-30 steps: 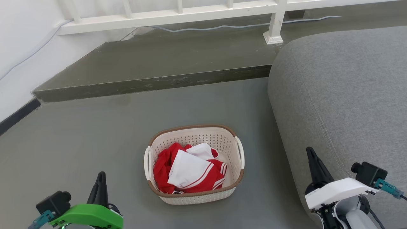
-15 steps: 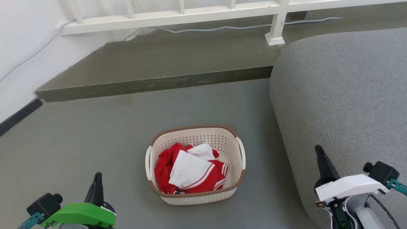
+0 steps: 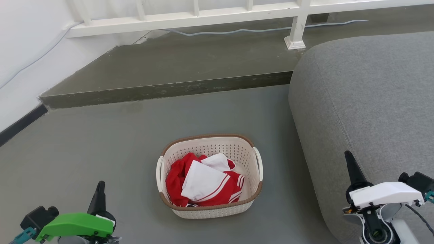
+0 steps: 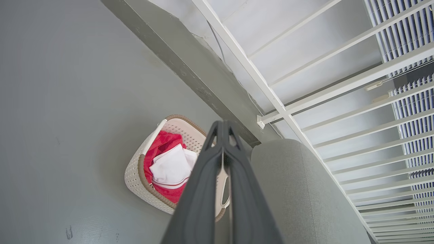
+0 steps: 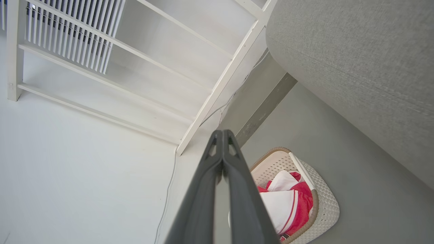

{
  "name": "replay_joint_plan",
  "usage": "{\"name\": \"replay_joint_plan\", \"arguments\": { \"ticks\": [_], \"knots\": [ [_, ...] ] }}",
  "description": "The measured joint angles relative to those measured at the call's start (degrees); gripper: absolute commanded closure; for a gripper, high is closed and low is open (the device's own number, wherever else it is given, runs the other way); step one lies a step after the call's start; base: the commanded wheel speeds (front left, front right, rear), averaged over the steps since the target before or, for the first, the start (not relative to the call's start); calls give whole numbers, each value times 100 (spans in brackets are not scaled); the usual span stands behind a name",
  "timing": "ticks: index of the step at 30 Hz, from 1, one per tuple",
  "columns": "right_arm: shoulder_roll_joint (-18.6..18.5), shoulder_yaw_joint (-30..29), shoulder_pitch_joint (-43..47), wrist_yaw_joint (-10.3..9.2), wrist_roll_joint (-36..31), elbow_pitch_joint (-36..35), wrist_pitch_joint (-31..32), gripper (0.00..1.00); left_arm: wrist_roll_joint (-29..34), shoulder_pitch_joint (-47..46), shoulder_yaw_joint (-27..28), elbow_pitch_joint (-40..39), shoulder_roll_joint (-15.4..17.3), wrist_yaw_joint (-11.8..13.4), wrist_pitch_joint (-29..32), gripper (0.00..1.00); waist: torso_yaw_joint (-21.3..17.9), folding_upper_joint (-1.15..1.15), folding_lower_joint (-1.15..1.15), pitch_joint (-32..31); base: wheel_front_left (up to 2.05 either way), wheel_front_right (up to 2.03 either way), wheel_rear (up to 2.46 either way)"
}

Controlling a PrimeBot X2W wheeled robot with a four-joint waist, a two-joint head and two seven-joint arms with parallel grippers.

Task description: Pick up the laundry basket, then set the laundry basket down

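the laundry basket (image 3: 210,210) looks light, stiff plastic; best taken by its side handles (image 3: 259,164). left gripper (image 3: 100,187) and right gripper (image 3: 349,158) jaws together.

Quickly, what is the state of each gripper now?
Left gripper: shut, holding nothing.
Right gripper: shut, holding nothing.

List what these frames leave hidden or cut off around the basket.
- Basket bottom: head view, covered by the clothes.
- Basket's side nearest the sofa: left wrist view, mostly behind the shut left gripper.
- Basket's side away from the sofa: right wrist view, behind the shut right gripper.
- Sofa: head view, cut off by the right and bottom edges.
- Number of garments: bunched together, cannot tell.
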Motion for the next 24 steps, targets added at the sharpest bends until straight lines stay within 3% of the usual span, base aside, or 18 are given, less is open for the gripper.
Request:
{"name": "replay_joint_plan", "arguments": {
  "ticks": [24],
  "knots": [
    [1,-476,-178,91,1707,23,446,100,-1592,-143,327,-4,0,-158,474,100,61,0,0,-35,0,0,0]
  ]
}}
